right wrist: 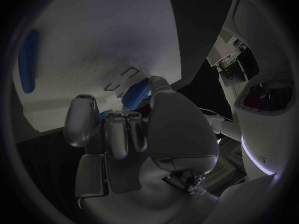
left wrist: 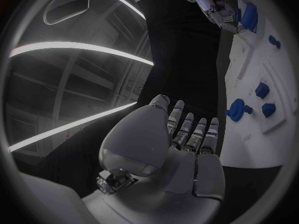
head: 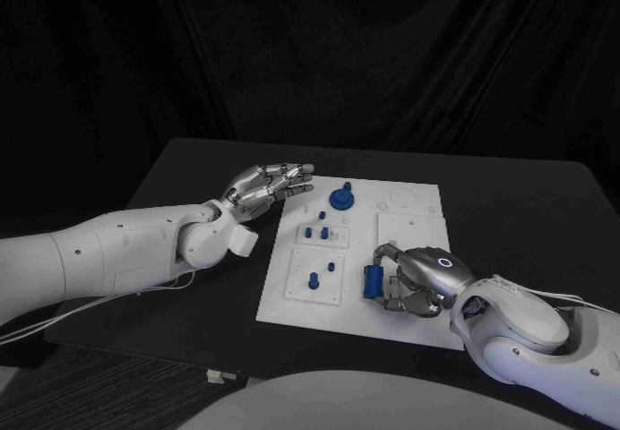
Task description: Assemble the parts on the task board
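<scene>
The black table (head: 193, 179) carries the white board (head: 407, 224) in its middle, placed between the two arms so that both can probably reach it. The board has raised sub-plates: one on the near left (head: 316, 279) with small blue pegs standing in it, and one further away (head: 321, 235) with more blue pieces.

The left hand (head: 269, 188) hangs over the far left edge of the board. Its fingers are stretched out and apart, and it holds nothing; in the left wrist view the palm (left wrist: 149, 149) is bare. It seems to wait there, out of the way of the other arm.

The right hand (head: 411, 279) is low over the near right part of the board, with the fingers curled around a long blue part (head: 372, 281), which it holds at its left side. In the right wrist view the blue part (right wrist: 136, 95) sits between the fingertips, close above the board's surface. This is likely the piece now being brought to its seat, but the exact slot cannot be told.

A round blue knob (head: 342, 197) stands on the far part of the board, just right of the left hand.
</scene>
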